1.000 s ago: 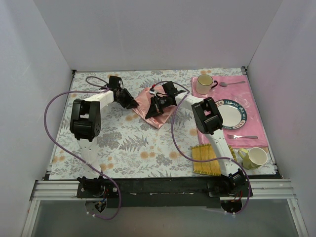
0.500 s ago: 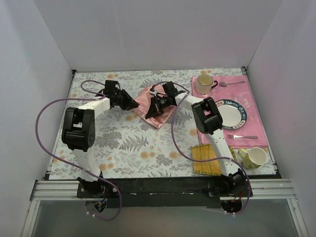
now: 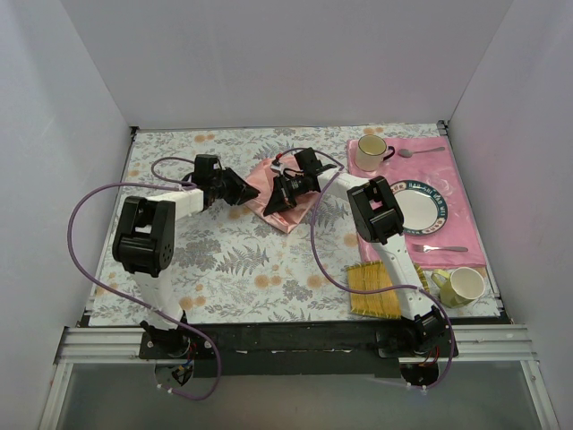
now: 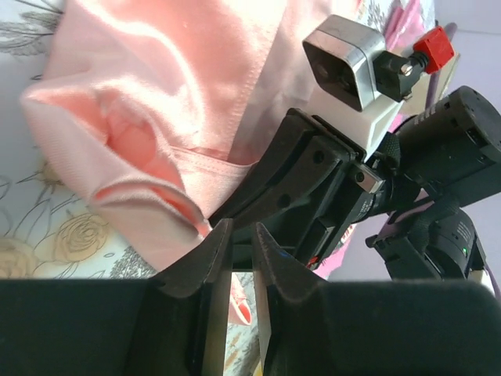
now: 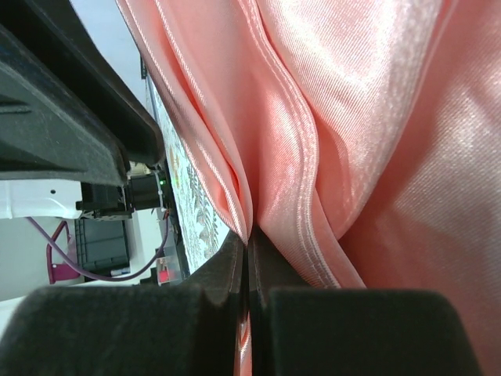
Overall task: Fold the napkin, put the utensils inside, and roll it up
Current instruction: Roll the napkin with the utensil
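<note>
Napkin [image 3: 291, 216] folding under way at mid-table, a little toward 12 o'clock: over the past second the left arm has swung its elbow out toward 9 o'clock and slid the left gripper [image 4: 243, 231] up to the cloth's 9 o'clock edge, where a bunched, hemmed fold lies just beside its tips. Its jaws stand narrow, with pink showing in the gap; whether they pinch any cloth cannot be told. The right gripper [image 5: 247, 239] has not moved and is clamped on a crease of the satin, which spills out on both sides of its closed fingers.

The shift suggests a second hold is being sought so the cloth can be drawn flat and folded. The napkin is rumpled, not squared, and no teal-handled spoon is visible.

Open table [image 3: 224, 260] runs from 6 to 9 o'clock, the likeliest place to spread the cloth. At 3 o'clock the placemat [image 3: 466, 242], with mug [image 3: 370, 152] and plate [image 3: 419, 206], crowds that side, and the two grippers sit close together.
</note>
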